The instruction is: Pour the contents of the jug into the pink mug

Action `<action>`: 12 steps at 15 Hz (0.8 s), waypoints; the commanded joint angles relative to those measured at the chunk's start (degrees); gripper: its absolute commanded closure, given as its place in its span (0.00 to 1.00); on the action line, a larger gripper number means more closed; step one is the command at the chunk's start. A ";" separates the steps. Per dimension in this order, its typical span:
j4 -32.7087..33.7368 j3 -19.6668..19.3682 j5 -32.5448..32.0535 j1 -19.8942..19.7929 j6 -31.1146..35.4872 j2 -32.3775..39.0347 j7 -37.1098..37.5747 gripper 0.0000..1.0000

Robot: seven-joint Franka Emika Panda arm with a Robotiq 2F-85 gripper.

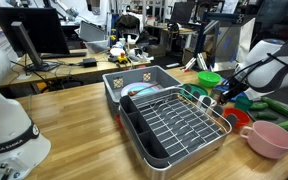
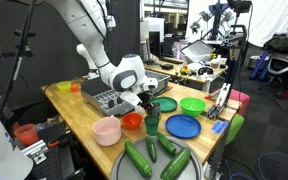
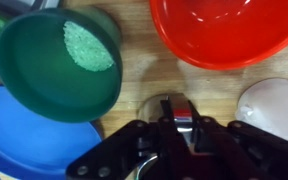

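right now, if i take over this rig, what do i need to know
Gripper: hangs over the table beside the green jug, not on it; it is nearly shut.
Green jug: upright, with pale green grains inside.
Pink mug: on the table next to the small red cup; no grains seen in it.
Done: nothing poured yet.
Left: grasp the jug, lift it, tip it over the pink mug.

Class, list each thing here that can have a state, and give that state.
jug: upright, pale green contents inside, not held
pink mug: upright, looks empty
red cup: upright, empty
tool: off the jug; nearly shut
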 commanded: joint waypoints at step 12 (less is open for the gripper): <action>-2.80 1.84 0.85 -3.02 0.96 -4.13 -2.49 0.96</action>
